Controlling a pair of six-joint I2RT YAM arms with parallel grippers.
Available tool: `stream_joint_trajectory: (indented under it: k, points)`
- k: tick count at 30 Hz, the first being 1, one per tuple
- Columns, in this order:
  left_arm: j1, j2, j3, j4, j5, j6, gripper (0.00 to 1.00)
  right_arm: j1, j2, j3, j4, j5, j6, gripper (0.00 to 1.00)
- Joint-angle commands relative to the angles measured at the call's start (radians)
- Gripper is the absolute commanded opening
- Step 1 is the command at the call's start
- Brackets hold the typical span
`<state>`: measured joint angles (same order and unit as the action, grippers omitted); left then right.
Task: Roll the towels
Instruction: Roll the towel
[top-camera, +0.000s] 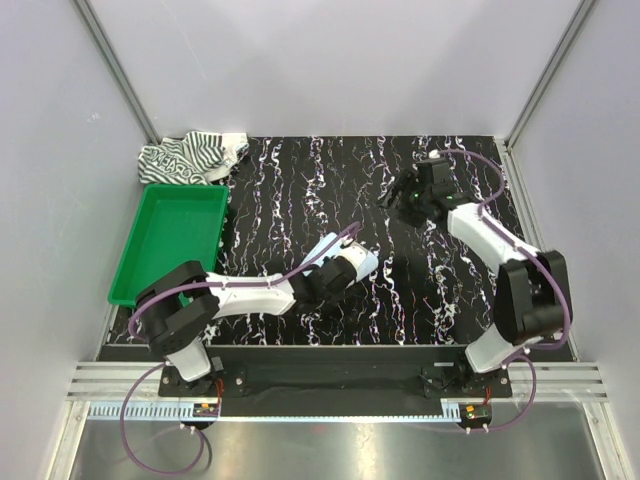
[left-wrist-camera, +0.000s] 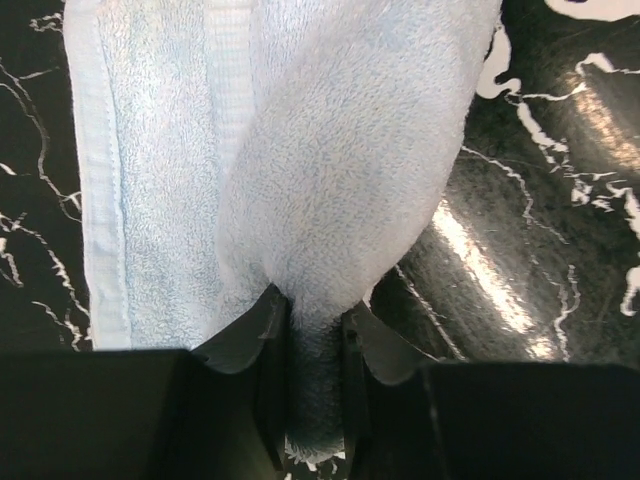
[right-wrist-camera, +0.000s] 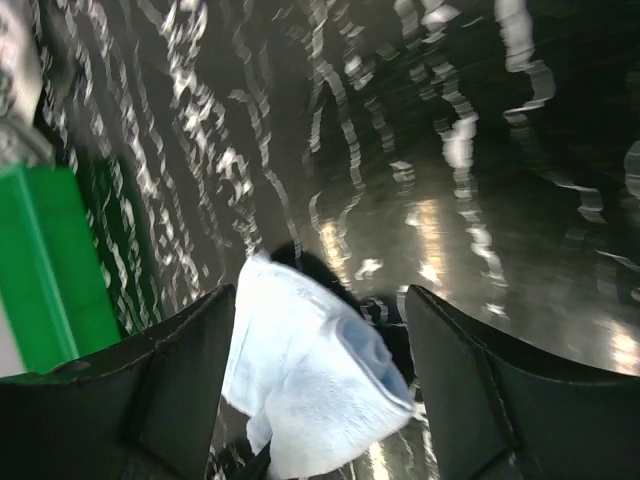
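The light blue towel (top-camera: 358, 262) lies partly rolled near the middle of the black marbled table. In the left wrist view a thick fold of the towel (left-wrist-camera: 340, 150) runs down between the fingers of my left gripper (left-wrist-camera: 315, 310), which is shut on it. My left gripper (top-camera: 343, 268) sits at the towel's near left side. My right gripper (top-camera: 408, 205) hovers further back and to the right, apart from the towel, jaws open and holding nothing. Its blurred view shows the towel's roll (right-wrist-camera: 310, 380) beyond the gripper (right-wrist-camera: 320, 290). The striped towel (top-camera: 190, 158) lies crumpled at the back left corner.
An empty green tray (top-camera: 170, 235) stands along the left edge, just in front of the striped towel, and also shows at the left of the right wrist view as a green tray (right-wrist-camera: 50, 260). Grey walls enclose the table on three sides.
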<state>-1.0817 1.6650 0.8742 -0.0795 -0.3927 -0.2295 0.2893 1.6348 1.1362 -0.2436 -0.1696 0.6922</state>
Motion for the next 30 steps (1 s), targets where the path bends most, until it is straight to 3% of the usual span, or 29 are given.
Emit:
stream_joint_trajectory:
  k: [1, 8, 13, 15, 19, 25, 28, 30]
  points:
    - [-0.003, 0.001, -0.024, -0.049, 0.194, -0.119, 0.11, -0.004, -0.105, 0.056, -0.264, 0.165, -0.031, 0.76]
    - [0.02, 0.035, 0.04, -0.043, 0.366, -0.266, 0.1, -0.009, -0.341, -0.007, -0.37, 0.252, -0.036, 0.78]
    - [0.135, 0.035, -0.045, 0.075, 0.612, -0.451, 0.08, -0.009, -0.473, -0.084, -0.376, 0.147, -0.022, 0.78]
    - [0.202, 0.036, -0.087, 0.191, 0.728, -0.514, 0.08, -0.009, -0.51, -0.13, -0.365, 0.087, -0.014, 0.78]
    - [0.282, 0.067, -0.136, 0.277, 0.844, -0.629, 0.07, -0.009, -0.605, -0.222, -0.33, -0.005, 0.013, 0.78]
    - [0.377, 0.128, -0.211, 0.463, 1.002, -0.828, 0.07, -0.009, -0.655, -0.4, -0.194, -0.16, 0.055, 0.78]
    - [0.405, 0.151, -0.239, 0.518, 1.038, -0.89, 0.07, -0.006, -0.659, -0.516, 0.069, -0.324, 0.105, 0.76]
    - [0.422, 0.159, -0.26, 0.544, 1.058, -0.913, 0.07, -0.007, -0.655, -0.631, 0.234, -0.384, 0.193, 0.67]
